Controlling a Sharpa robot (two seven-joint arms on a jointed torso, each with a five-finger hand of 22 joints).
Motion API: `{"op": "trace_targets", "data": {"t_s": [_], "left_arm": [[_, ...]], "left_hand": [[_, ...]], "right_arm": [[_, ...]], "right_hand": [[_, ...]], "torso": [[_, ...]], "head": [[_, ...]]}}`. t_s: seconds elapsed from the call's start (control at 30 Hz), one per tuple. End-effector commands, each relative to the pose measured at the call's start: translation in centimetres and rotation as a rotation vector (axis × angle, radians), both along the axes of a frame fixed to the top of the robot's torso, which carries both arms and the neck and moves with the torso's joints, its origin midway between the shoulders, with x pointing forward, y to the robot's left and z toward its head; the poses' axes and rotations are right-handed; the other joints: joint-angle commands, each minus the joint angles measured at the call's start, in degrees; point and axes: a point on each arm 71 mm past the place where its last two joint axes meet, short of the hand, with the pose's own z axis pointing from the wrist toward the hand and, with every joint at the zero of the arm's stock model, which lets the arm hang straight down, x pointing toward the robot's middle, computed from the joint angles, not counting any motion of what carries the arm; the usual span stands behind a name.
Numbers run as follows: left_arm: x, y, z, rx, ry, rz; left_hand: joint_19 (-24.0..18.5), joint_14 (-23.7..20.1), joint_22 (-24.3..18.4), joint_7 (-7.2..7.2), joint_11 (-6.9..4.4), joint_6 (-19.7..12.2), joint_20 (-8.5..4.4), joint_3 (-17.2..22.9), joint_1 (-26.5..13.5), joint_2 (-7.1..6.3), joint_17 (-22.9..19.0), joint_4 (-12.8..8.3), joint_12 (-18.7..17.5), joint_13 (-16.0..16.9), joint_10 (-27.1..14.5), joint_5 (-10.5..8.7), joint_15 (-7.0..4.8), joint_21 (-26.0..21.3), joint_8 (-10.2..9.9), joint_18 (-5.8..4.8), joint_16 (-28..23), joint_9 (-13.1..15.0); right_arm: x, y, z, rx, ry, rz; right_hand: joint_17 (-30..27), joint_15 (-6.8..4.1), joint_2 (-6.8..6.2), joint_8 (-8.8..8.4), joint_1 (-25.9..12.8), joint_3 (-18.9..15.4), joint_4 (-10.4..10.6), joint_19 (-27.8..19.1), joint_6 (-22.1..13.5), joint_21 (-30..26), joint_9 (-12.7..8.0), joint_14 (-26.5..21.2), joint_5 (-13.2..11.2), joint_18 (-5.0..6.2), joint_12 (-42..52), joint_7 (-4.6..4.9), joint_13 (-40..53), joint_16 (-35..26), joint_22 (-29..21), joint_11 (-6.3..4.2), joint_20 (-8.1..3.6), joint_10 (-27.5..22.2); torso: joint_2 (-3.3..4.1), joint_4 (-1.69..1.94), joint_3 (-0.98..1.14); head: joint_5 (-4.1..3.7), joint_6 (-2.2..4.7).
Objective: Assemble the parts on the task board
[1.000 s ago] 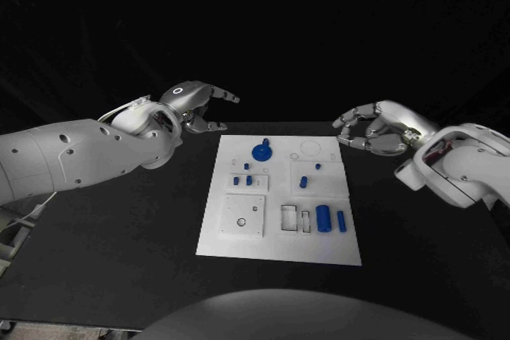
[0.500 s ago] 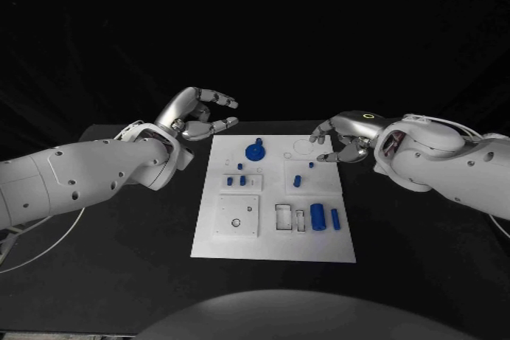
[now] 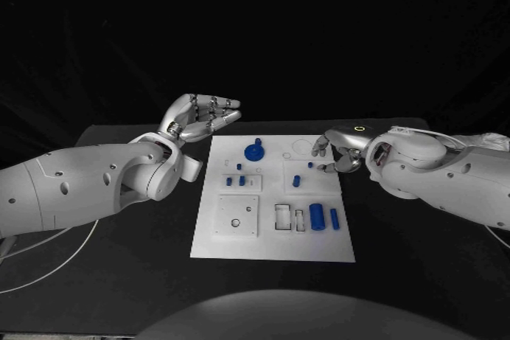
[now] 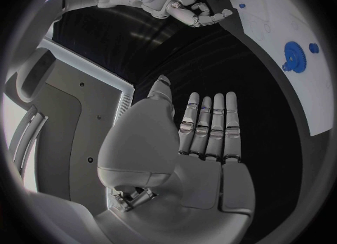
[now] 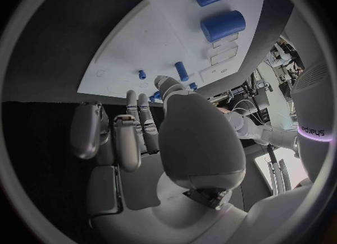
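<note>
From the head camera, the left hand [image 3: 200, 117] was raised above the black table [image 3: 117, 244] off the far left corner of the task board [image 3: 274, 240], palm up, fingers together and holding nothing. The right hand [image 3: 334, 152] hung low over the board's far right edge, fingers curled downward with a gap between them, nothing visibly in them. On the board lay the blue parts: a gear [image 3: 254, 150] at the far end, small pegs [image 3: 235, 181] in a raised rectangular plate left of centre, a short peg [image 3: 298, 181] beside them, and a thick cylinder [image 3: 317, 215] with a thin rod [image 3: 334, 218] near the right side. In the left wrist view the left hand's fingers [image 4: 210, 126] stretched straight and side by side, empty; the gear [image 4: 294, 56] sat on the board beyond. In the right wrist view the right hand [image 5: 137, 129] hovered over the board, its fingertips partly hidden behind the thumb, so any contact was unclear
</note>
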Motion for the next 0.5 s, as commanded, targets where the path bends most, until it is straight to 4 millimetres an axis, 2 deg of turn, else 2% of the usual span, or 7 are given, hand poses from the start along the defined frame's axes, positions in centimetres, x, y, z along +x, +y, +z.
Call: {"op": "trace_targets", "data": {"t_s": [0.03,0.1,0.17,0.2,0.3,0.4,0.5], "left_arm": [[-0.2,-0.1,-0.1,-0.124,0.065,-0.033],[-0.2,-0.1,-0.1,-0.131,0.074,-0.036],[-0.3,-0.1,-0.1,-0.137,0.083,-0.039],[-0.3,-0.1,-0.1,-0.138,0.088,-0.042],[-0.5,-0.3,-0.2,-0.139,0.101,-0.055],[-0.7,-0.5,-0.2,-0.137,0.11,-0.071],[-0.8,-0.7,-0.2,-0.134,0.114,-0.083]], "left_hand": [[-7.9,-7.6,-3.8,0.09,-0.06,-2.3,0.88,-0.9,0.2,-1.22,-5.1,0.3,-1.1,-0.2,-3.8,-0.12,-0.03,-6.5,-0.4,-0.93,-6.5,-0.1],[-13.6,-15.3,-6.7,-0.63,-0.73,-3.8,2.58,-1.6,0.0,-2.72,-10.2,0.2,-2.4,-0.1,-7.9,0.06,-1.17,-9.7,-0.4,-2.22,-13.2,-0.1],[-17.8,-20.3,-9.2,-1.23,-1.38,-5.0,4.0,-2.5,-0.2,-4.06,-14.0,0.3,-3.3,-0.1,-12.1,0.19,-1.81,-9.7,-0.3,-2.94,-18.2,-0.1],[-18.9,-21.3,-10.4,-1.23,-1.37,-5.6,4.85,-2.5,0.0,-4.15,-15.0,0.3,-3.5,-0.2,-14.1,0.63,-1.67,-9.7,-0.3,-2.95,-19.2,-0.1],[-18.9,-21.2,-12.3,-0.62,-0.69,-6.2,7.36,-1.7,1.1,-3.1,-15.9,0.3,-3.0,-0.2,-15.5,1.56,0.07,-9.6,-0.3,-2.9,-19.4,0.0],[-20.1,-22.4,-15.6,-0.71,-0.87,-6.8,8.32,-1.8,1.1,-3.21,-17.1,0.3,-2.9,-0.4,-17.4,1.57,0.74,-9.8,-0.3,-2.81,-20.7,0.0],[-22.2,-23.7,-19.7,-1.14,-1.41,-7.5,8.36,-1.9,0.7,-3.27,-18.3,0.3,-2.9,-0.5,-19.7,1.47,0.76,-10.0,-0.3,-2.8,-21.9,0.0]], "right_arm": [[0.0,0.0,-0.3,0.001,-0.003,-0.016],[0.0,0.0,-0.5,0.003,-0.006,-0.017],[0.0,0.0,-0.7,0.008,-0.012,-0.019],[0.0,0.0,-0.8,0.011,-0.015,-0.021],[0.0,0.0,-1.2,0.016,-0.018,-0.025],[0.0,0.2,-1.5,0.027,-0.02,-0.026],[0.0,0.5,-1.6,0.048,-0.033,-0.023]], "right_hand": [[8.0,-0.57,0.03,-0.4,0.4,0.9,-0.5,0.7,0.7,0.8,0.2,2.1,0.6,0.05,0.3,-0.25,0.0,0.3,9.5,-0.1,0.0,0.8],[8.0,-0.76,0.07,-0.64,0.8,1.5,-0.9,0.8,0.9,0.9,0.3,2.2,1.5,0.02,0.1,0.09,-0.1,0.3,9.6,-0.39,-0.14,0.9],[7.9,-0.78,0.11,-0.85,1.0,1.8,-1.1,0.8,0.9,0.9,0.3,2.1,1.7,0.02,0.0,-0.02,-0.2,0.3,9.6,-0.36,-0.2,0.9],[7.9,-0.79,0.16,-1.07,1.2,2.2,-1.3,0.8,0.7,0.9,0.3,2.1,2.1,0.01,-0.1,0.05,-0.3,0.3,9.7,-0.34,-0.23,0.8],[7.9,-0.78,0.32,-1.61,1.6,3.1,-1.7,0.9,0.4,1.0,0.4,2.1,2.9,-0.03,-0.3,-0.04,-0.5,0.3,9.8,-0.28,-0.27,0.9],[7.8,-0.71,0.48,-2.11,1.6,3.7,-1.8,1.0,-0.1,1.0,0.3,2.1,3.1,-0.05,-0.4,-0.04,-0.6,0.3,9.8,-0.13,-0.25,1.0],[7.4,-0.66,0.73,-2.47,1.7,4.2,-2.0,1.0,-0.4,1.0,0.3,1.9,3.2,-0.06,-0.4,0.14,-0.7,0.1,9.9,-0.08,-0.21,1.2]], "torso": [[0.06,-0.04,-0.01],[0.05,0.01,-0.02],[0.08,0.04,0.0],[0.11,0.04,0.01],[0.08,0.05,0.0],[0.1,0.04,0.01],[0.07,0.05,0.03]], "head": [[-0.24,0.0],[-0.47,0.0],[-0.83,0.0],[-1.02,0.0],[-1.43,0.0],[-1.39,0.0],[-1.2,0.0]]}}
